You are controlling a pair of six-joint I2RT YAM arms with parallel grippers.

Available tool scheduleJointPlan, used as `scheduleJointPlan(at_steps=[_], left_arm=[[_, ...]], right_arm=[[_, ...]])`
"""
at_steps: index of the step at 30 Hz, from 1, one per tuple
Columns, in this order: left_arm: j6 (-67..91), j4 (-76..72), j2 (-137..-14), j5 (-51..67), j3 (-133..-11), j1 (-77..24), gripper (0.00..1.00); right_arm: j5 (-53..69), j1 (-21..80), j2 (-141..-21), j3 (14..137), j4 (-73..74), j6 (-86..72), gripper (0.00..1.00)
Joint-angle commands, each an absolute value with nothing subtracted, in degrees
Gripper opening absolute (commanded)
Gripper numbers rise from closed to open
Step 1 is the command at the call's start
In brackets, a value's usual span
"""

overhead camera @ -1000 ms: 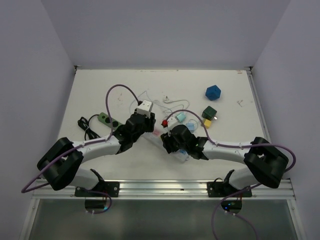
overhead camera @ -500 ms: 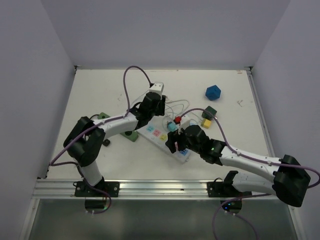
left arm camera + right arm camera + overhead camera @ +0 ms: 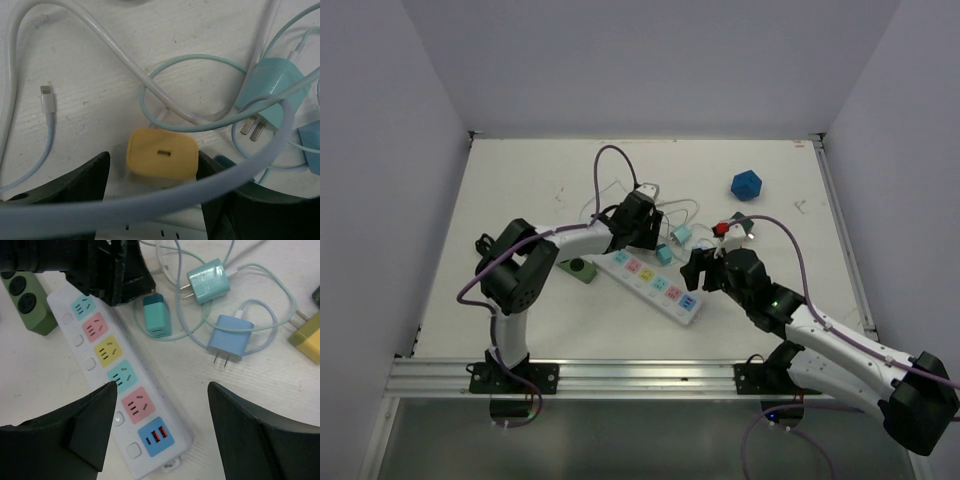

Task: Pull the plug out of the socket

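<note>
A tan-yellow plug [image 3: 161, 159] sits on the table just beyond the far end of the white power strip [image 3: 655, 285]. My left gripper [image 3: 155, 172] straddles it: the right finger [image 3: 220, 190] touches the plug and the left finger [image 3: 75, 185] stands a little off it, so the jaws are not closed. In the top view the left gripper [image 3: 638, 225] hides the plug. My right gripper [image 3: 162, 386] is wide open and empty above the strip's [image 3: 115, 385] near end, by the pink and blue sockets; it also shows in the top view [image 3: 705, 270].
Loose chargers and white and pale cables lie beside the strip: a teal plug [image 3: 207, 281], a teal cube plug [image 3: 157, 315], a blue plug [image 3: 230, 337], a yellow one [image 3: 307, 340]. A green socket block [image 3: 582, 268] sits left of the strip. A blue polyhedron [image 3: 746, 185] lies far right.
My left gripper moved down near the strip's far end, over the plug. My right gripper drew back to the right off the strip's middle, uncovering its sockets.
</note>
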State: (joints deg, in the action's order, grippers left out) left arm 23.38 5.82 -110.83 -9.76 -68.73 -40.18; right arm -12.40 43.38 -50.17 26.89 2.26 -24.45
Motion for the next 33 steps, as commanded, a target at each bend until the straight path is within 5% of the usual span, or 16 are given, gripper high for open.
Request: scheduleJointPlan(at_steps=[1,8,23,33], left_arm=[[24.08,7.91,-110.48,-9.58,-69.17,-39.90,0.75],[22.77,9.23,-106.27,-11.07,-70.05,-39.90,0.96],[21.27,17.84,-76.32,-14.59,-61.62,-39.90,0.99],[12.41,24.35,-49.24,-33.19,-57.58,-39.64,1.00]], right_arm=[[-10.11,41.92,-49.22,26.10,2.02,-25.93,0.77],[-10.02,41.40,-49.04,26.72,2.02,-25.93,0.77],[-11.96,39.47,-51.50,32.25,4.92,-21.80,0.80],[-8.00,30.85,-57.66,46.65,12.65,-18.73,0.85]])
